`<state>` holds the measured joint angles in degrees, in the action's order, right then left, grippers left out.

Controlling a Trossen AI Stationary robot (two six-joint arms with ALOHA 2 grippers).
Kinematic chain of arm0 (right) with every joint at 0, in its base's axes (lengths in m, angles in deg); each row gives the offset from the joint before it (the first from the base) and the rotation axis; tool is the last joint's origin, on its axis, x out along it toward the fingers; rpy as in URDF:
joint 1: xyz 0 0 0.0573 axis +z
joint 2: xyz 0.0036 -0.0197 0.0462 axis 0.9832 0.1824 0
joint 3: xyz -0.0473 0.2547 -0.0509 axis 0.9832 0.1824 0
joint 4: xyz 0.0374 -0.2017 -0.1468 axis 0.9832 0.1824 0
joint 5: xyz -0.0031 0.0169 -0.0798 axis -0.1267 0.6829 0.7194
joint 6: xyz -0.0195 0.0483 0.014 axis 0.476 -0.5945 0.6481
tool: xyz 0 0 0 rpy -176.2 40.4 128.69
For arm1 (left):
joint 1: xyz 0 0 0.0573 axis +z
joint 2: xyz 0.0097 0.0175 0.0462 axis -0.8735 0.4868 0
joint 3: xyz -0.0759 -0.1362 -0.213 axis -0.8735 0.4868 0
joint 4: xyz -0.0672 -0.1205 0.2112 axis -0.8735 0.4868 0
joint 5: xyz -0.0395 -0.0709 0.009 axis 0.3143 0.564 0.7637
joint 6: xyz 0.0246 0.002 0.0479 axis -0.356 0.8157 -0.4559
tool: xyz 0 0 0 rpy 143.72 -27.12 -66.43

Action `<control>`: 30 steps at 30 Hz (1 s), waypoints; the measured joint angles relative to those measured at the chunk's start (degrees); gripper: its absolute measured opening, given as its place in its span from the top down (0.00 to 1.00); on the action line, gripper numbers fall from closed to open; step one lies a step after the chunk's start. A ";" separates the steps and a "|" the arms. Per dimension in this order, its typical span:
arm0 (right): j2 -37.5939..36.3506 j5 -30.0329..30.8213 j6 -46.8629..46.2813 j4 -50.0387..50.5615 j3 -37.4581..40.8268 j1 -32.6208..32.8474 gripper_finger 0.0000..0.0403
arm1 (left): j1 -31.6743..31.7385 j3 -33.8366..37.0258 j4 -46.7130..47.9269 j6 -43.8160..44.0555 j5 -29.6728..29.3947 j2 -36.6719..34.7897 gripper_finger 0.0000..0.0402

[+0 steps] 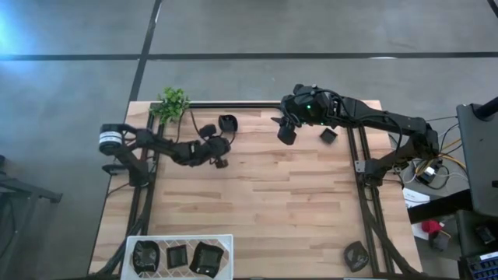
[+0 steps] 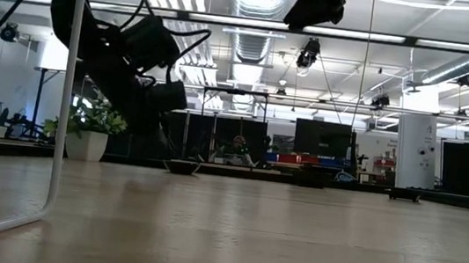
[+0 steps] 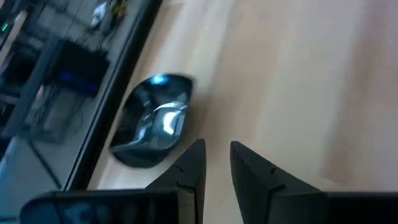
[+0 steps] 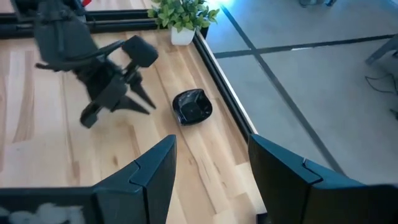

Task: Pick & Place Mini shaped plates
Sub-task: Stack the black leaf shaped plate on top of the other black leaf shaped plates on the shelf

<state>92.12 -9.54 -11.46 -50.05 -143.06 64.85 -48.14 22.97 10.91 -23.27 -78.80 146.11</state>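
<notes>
Six plates: show in the high view, three in the tray (image 1: 180, 238) at lower left, three loose on the table (image 1: 264, 202).
Tray load: a petal-edged plate (image 1: 145, 257), a small square one (image 1: 177, 254) and a larger one (image 1: 205, 257), side by side.
Near plate: a rounded dish (image 1: 227, 123) at upper centre by the far rail, just beyond the left claw; it also lies in the middle of the right wrist view (image 4: 193, 106).
Other loose plates: a square one (image 1: 328, 134) under the right arm at upper right, and a round one (image 1: 355, 254) at the lower right corner.
Left claw (image 1: 220, 161): left of centre, low over the wood; its fingers (image 3: 186, 171) stand slightly apart with nothing between them, so it is released, with the near plate (image 3: 152, 121) just off the tips.
Right claw (image 1: 285, 134): upper centre, raised clear of the table, partly open and empty in its own view (image 4: 208, 165).
Step, as I judge it: left arm lining up on the near plate.
Risk: the plate is glossy and shallow, and it sits next to the rail, so a finger landing on the rim could skid it against the rail or flip it.
Second risk: both claws crowd the upper centre and could knock together if both move in.
Plant (image 1: 171, 103): upper left, near the left arm's elbow; a wide swing could brush it.
</notes>
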 joint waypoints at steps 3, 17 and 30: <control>-0.03 0.00 1.09 0.02 0.00 -0.01 0.51 | 1.67 -0.01 -1.16 1.20 -0.90 0.16 0.82; -0.03 0.00 2.33 0.04 0.00 -0.06 0.51 | 6.65 0.02 -4.29 -1.67 5.59 1.92 0.82; -0.03 0.00 2.11 -0.05 0.00 -0.04 0.51 | 7.65 -1.27 -13.27 -5.66 4.03 8.55 0.82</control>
<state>92.09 -9.54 -9.35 -50.10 -143.06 64.81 -40.49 21.71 -2.36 -28.93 -74.77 154.66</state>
